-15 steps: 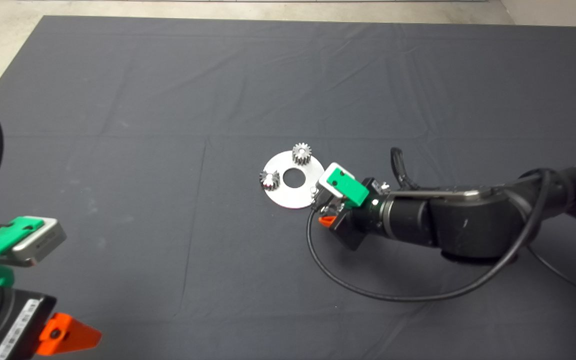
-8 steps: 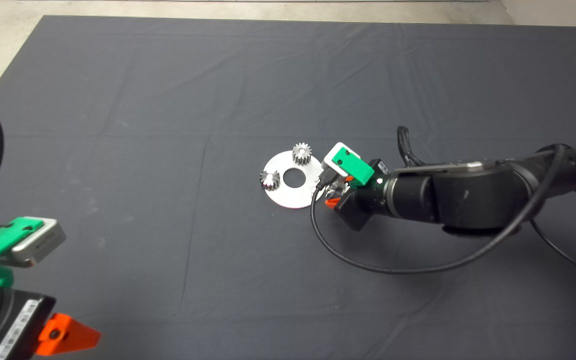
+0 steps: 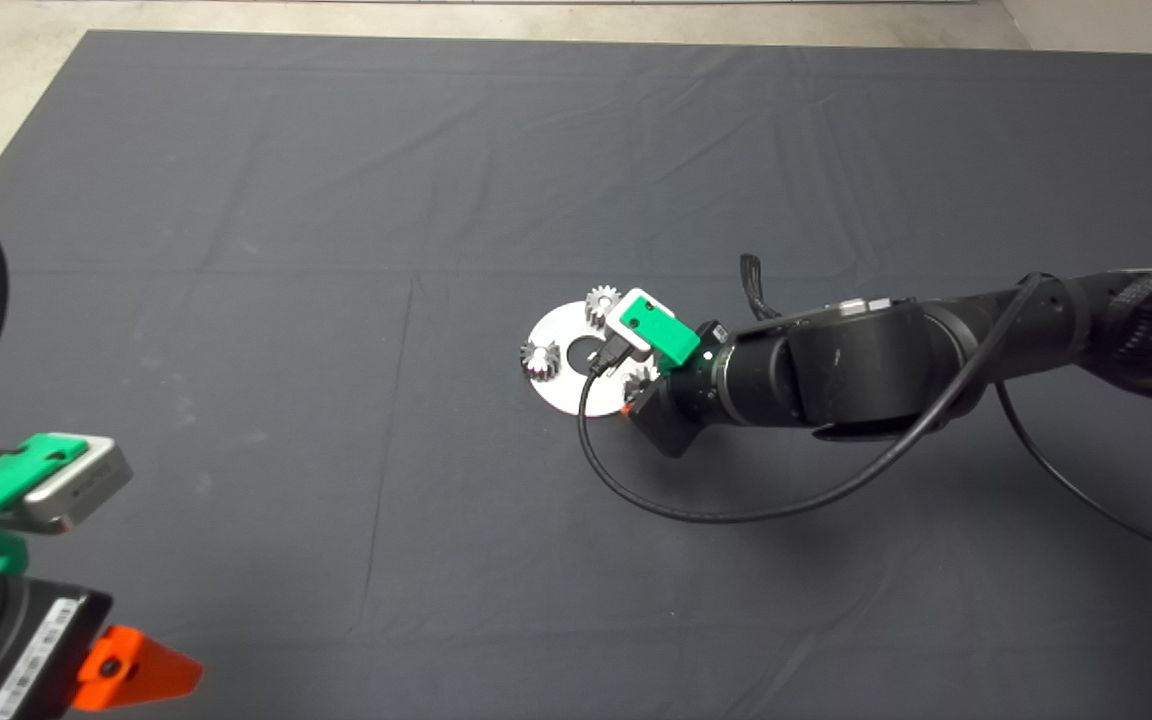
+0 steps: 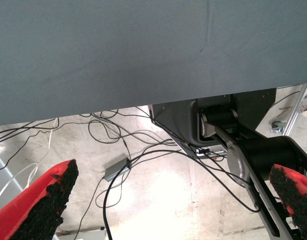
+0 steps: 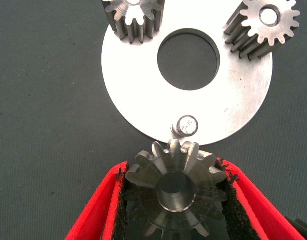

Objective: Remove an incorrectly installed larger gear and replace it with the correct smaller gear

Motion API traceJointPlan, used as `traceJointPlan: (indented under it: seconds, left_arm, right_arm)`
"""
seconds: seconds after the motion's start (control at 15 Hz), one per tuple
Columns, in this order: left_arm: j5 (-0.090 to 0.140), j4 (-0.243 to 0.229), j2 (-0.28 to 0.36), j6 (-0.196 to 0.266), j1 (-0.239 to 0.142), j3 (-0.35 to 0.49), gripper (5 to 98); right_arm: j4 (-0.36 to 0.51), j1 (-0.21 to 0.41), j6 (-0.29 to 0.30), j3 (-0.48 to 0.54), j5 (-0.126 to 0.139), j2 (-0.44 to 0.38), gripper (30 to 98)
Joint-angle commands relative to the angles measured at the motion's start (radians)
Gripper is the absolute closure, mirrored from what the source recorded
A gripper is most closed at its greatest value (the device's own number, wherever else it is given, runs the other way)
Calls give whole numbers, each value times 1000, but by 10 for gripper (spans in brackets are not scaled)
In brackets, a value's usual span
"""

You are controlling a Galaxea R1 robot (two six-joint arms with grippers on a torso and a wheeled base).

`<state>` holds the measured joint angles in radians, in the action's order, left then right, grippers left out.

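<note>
My right gripper [image 5: 176, 200] is shut on a shiny steel spur gear [image 5: 176, 187], its red fingers [image 5: 101, 207] pressing both sides. I cannot tell by size whether this is the larger gear or the smaller gear. It hovers just short of a bare pin [image 5: 187, 125] on the round steel plate [image 5: 143, 100]. Two more steel gears [image 5: 135, 17] [image 5: 263, 27] sit on the plate's far side. From above, the right gripper [image 3: 636, 385] covers the plate's [image 3: 561, 395] right edge. My left gripper [image 4: 168, 200] is open, parked at the lower left [image 3: 126, 670].
The plate has a large centre hole [image 5: 188, 59]. A black cable [image 3: 696, 510] loops from the right wrist over the mat in front of the plate. Past the mat edge, the left wrist view shows cables and a machine base [image 4: 228, 130] on the floor.
The right arm swung left and slightly toward the back, bringing the held gear from beside the plate's right edge to over it. The left arm has not moved.
</note>
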<state>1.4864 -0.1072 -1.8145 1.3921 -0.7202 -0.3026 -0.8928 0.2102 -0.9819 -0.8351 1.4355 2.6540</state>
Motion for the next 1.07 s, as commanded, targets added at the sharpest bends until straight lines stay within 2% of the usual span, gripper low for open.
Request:
traceJointPlan:
  seconds: [0.0,0.47,0.93,1.0]
  left_arm:
    - [6,-15,3,4,-2,18,54]
    - [6,-14,3,4,-1,18,54]
    - [5,-14,3,4,-1,18,54]
    - [6,-15,3,4,-1,18,54]
  right_arm:
    - [14,25,-11,-20,-9,5,864]
    - [40,26,-80,-88,-11,45,864]
    - [48,26,-96,-121,-14,56,864]
    - [48,26,-96,-128,-23,56,864]
